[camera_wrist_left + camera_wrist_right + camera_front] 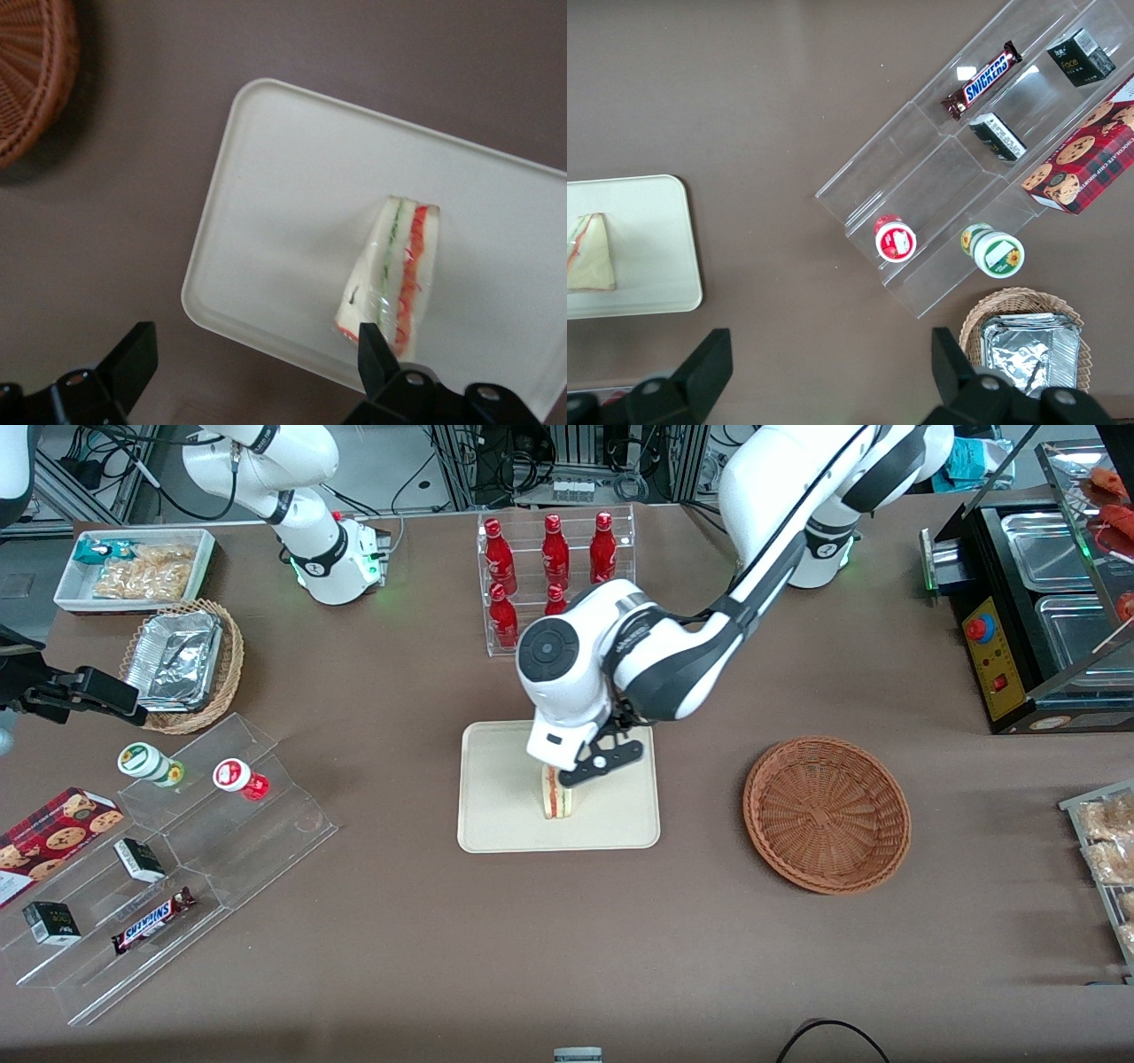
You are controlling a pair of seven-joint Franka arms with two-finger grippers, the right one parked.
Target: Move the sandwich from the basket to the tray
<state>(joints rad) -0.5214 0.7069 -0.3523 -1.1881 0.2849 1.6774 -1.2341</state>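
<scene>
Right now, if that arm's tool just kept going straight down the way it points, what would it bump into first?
Probably the tray. The tool hangs open above it, pointing down, and the sandwich sits by one finger, so that finger might touch it first; depth is unclear.

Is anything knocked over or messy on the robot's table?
Nothing stands out. The sandwich lies on the tray, the basket sits empty beside it, and the open gripper hangs above the sandwich.
</scene>
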